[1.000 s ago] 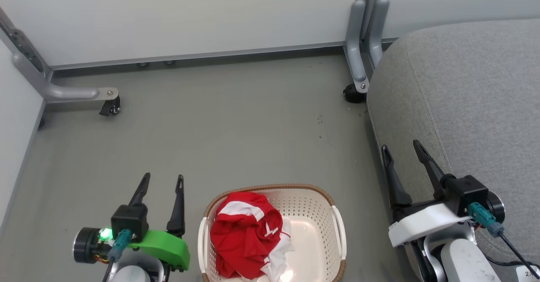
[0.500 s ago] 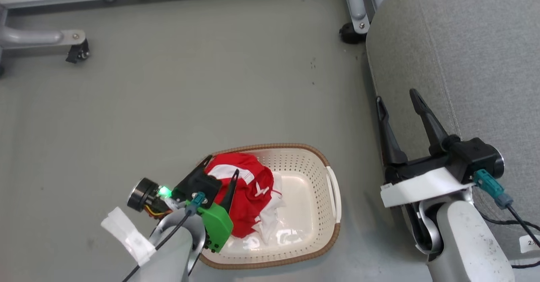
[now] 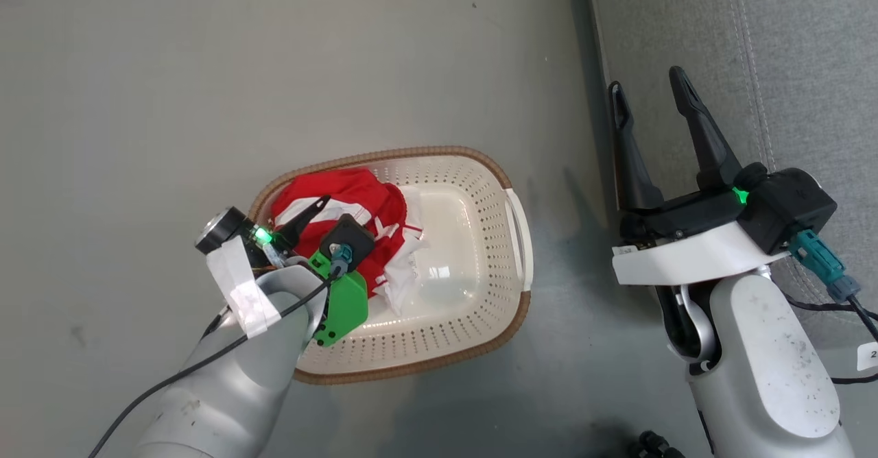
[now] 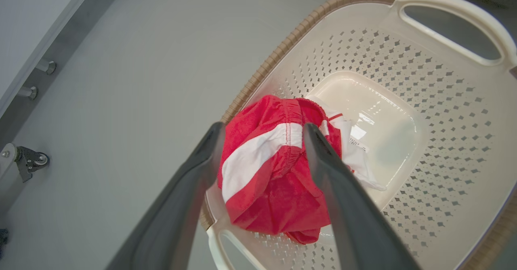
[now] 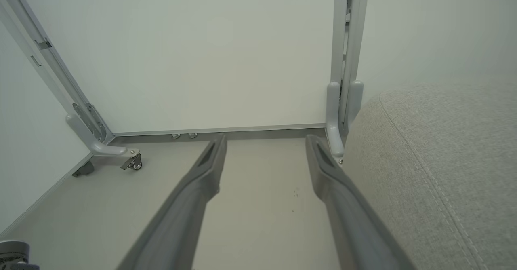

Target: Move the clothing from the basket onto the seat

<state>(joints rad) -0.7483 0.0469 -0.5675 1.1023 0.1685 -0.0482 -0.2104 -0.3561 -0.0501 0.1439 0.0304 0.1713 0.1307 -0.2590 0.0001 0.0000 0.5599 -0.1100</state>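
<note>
Clothing: a crumpled red bundle point(image 4: 270, 181) with a white band and white trim, heaped in the basket.
Basket: white with holed walls point(image 3: 439, 328) and a brown rim, standing on the grey floor point(image 3: 206, 67); the bundle fills the end nearer the robot's left, and a white piece trails toward the bare middle of the bottom.
Left fingers: spread wide point(image 4: 190, 181) and pointing down into the basket, holding nothing.
Clothing against the left fingers: in the left wrist view the bundle lies between the two fingers, its white band running from one fingertip toward the other. The red cloth bulges past the fingers on the far side. Whether the tips touch the cloth cannot be told.
Right fingers: spread wide point(image 3: 703, 136) and empty, raised beside the basket's right handle and well apart from the clothing.
Seat: grey fabric cushion point(image 3: 789, 46) on the robot's right, with the right fingers at its near edge.
</note>
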